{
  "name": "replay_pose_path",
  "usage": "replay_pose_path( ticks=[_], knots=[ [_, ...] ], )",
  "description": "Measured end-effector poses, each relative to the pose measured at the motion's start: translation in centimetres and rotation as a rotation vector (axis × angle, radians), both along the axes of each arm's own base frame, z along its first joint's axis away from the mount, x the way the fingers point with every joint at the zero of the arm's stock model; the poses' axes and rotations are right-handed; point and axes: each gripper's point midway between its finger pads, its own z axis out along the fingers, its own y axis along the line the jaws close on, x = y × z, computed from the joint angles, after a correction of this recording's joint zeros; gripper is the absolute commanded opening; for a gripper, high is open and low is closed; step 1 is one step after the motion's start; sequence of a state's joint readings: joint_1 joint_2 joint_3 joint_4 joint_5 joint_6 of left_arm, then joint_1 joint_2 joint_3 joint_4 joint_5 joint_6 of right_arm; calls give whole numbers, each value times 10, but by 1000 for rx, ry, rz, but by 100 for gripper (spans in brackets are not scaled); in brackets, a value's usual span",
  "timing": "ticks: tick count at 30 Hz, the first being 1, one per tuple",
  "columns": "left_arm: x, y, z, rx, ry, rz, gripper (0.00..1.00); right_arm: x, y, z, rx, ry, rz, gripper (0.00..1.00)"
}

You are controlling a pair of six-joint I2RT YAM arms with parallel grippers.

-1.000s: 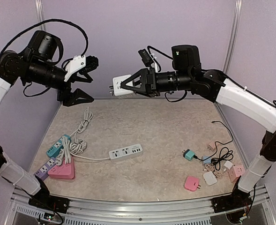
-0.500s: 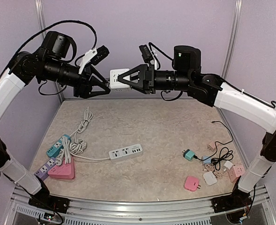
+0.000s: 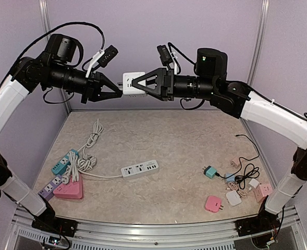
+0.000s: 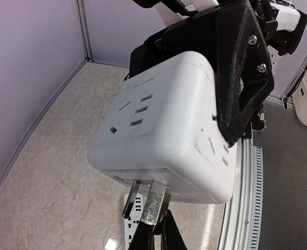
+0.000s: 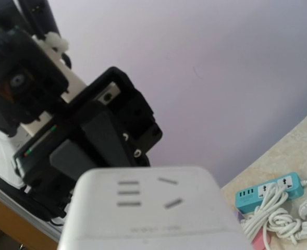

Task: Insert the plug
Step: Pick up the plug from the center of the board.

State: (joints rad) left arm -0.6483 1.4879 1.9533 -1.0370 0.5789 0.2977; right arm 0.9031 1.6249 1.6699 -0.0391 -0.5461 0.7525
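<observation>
Black fingers of my left gripper (image 3: pixel 119 92) sit together at nine o'clock of the plug (image 4: pixel 163 130), by its prongs (image 4: pixel 149 200); whether they pinch one I cannot tell. Held high at twelve o'clock, it looks light, rigid, slick; at three o'clock my right gripper (image 3: pixel 138 84) clamps its flat sides, the surest hold.

the white cube-shaped plastic socket adapter (image 4: pixel 163 140) is showing faint grey lettering near its slots, too blurred to read.
</observation>
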Motion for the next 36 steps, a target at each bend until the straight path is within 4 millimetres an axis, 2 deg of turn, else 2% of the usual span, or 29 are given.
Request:
replay_pose_path(
  ticks=[3, 7, 8, 12, 18, 22, 24, 27, 31, 33, 36],
  knots=[
    [-2, 0, 3, -24, 30, -8, 0, 0, -1, 2, 4, -4, -1, 0],
    [-1, -1, 7, -70, 77, -17, 33, 2, -4, 6, 22, -22, -29, 0],
    [0, 0, 7, -81, 94, -13, 38, 1, -6, 6, 22, -28, -35, 0],
    [0, 1, 13, -115, 126, -18, 41, 0, -11, 12, 31, -84, -74, 0],
    [-13, -1, 29, -180, 159, -66, 43, -9, -16, 33, 80, -175, -96, 0],
    [-15, 0, 33, -189, 147, -72, 46, -9, -17, 35, 89, -194, -108, 0],
    [-13, 1, 31, -176, 120, -65, 48, -2, -18, 31, 67, -186, -148, 0],
    [-3, 9, 21, -126, 66, -20, 55, 18, -26, 18, -26, -132, -271, 0],
    [22, 40, -8, 3, -28, 121, 66, 44, -43, 5, -173, -62, -446, 0],
    [34, 60, -32, 100, -66, 200, 71, 57, -48, -5, -260, -27, -514, 0],
    [47, 87, -82, 269, -96, 268, 77, 76, -43, -38, -420, 26, -569, 0]
  ],
)
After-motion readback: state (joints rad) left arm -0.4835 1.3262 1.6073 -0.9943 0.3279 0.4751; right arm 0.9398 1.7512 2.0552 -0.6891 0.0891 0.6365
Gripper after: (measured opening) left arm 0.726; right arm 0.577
